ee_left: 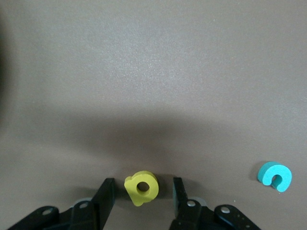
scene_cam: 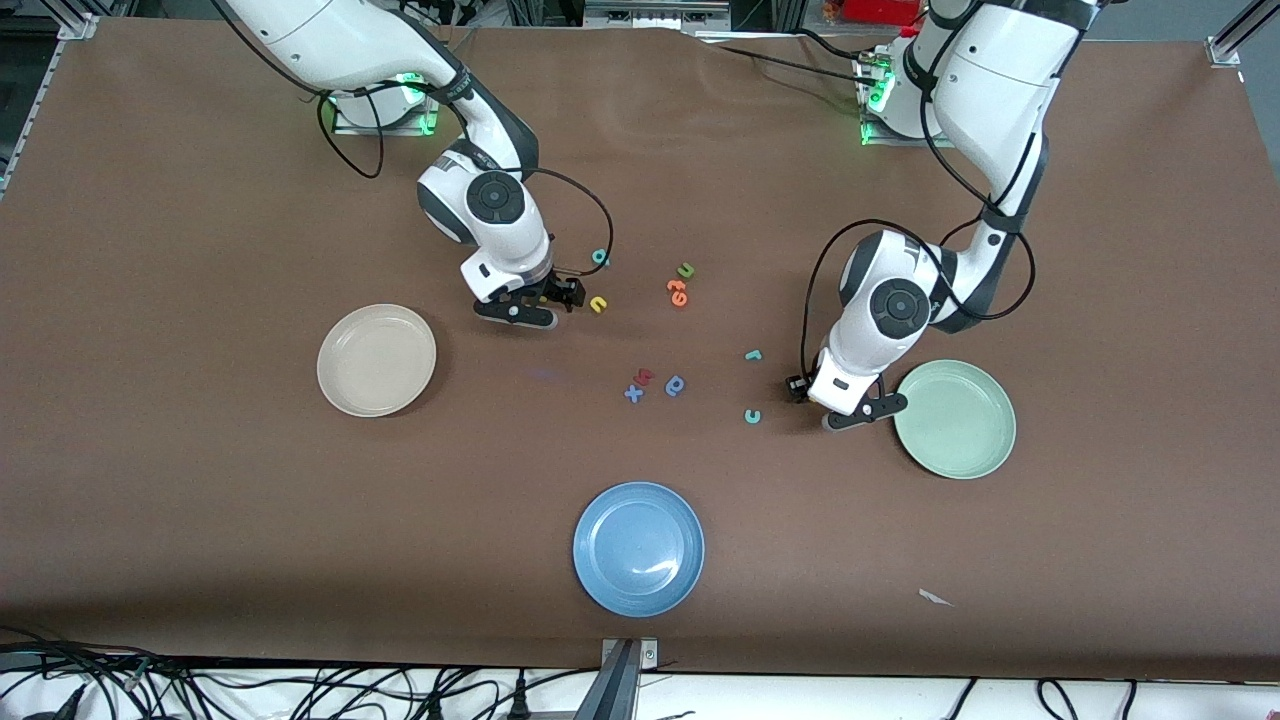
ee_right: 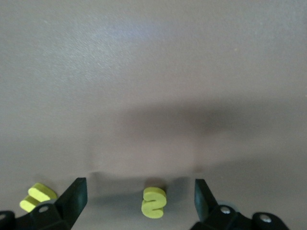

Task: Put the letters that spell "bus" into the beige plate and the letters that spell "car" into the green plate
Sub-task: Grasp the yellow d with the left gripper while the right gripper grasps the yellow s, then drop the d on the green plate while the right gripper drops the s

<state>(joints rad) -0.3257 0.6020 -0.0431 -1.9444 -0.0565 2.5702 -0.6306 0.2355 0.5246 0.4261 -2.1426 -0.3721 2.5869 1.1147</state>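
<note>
Left gripper (ee_left: 141,191), at green plate's (scene_cam: 955,455) nine o'clock, sits low with jaws apart flanking the a (ee_left: 142,188), ready to pinch; right gripper (ee_right: 140,191), at beige plate's (scene_cam: 377,395) two o'clock, straddles the s (ee_right: 153,202) wide open

You've got a big table (scene_cam: 200,520) covered edge to edge in plain brown matte sheet, a bit rippled along the top edge near the middle. Light's pretty even from overhead, soft shadows only. Along the bottom you can see a white strip of floor (scene_cam: 860,700) with a mess of black cables (scene_cam: 300,690) running over it, plus a metal bracket (scene_cam: 625,665) clamped at the table's middle. Aluminium frame bits (scene_cam: 1235,35) poke in at both top corners. There's a tiny white scrap (scene_cam: 935,598) lying on the brown.
</note>
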